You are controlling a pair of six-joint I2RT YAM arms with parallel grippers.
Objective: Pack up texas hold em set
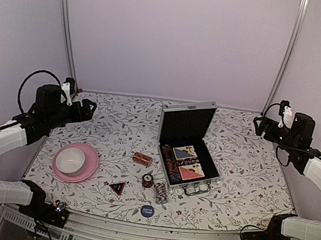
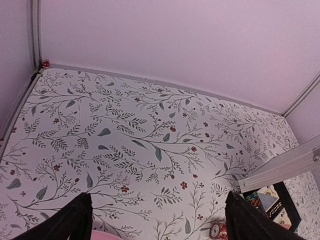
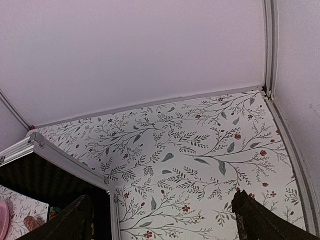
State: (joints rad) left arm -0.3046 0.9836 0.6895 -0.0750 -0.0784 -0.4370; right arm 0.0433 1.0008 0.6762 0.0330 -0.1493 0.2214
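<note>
The silver case (image 1: pixel 215 175) lies open at the table's middle, its black-lined lid (image 1: pixel 186 122) upright, card decks (image 1: pixel 189 162) inside and the metal handle (image 1: pixel 196 189) at its front. Left of it lie a roll of red poker chips, striped poker chips (image 1: pixel 161 194), a red-black triangle (image 1: pixel 117 187) and a blue disc (image 1: pixel 147 211). My left gripper (image 1: pixel 88 110) hovers open at the back left, far from them. In its wrist view the left gripper (image 2: pixel 160 222) holds nothing. My right gripper (image 1: pixel 259 125) hangs open at the back right. Its wrist view shows the right gripper (image 3: pixel 165 222) empty beside the lid (image 3: pixel 55 155).
A pink plate (image 1: pixel 89 168) with a white bowl (image 1: pixel 70 160) stands at the left, below my left arm. Pale lilac walls close the table at the back and sides, with metal posts (image 1: pixel 66 26) in the corners.
</note>
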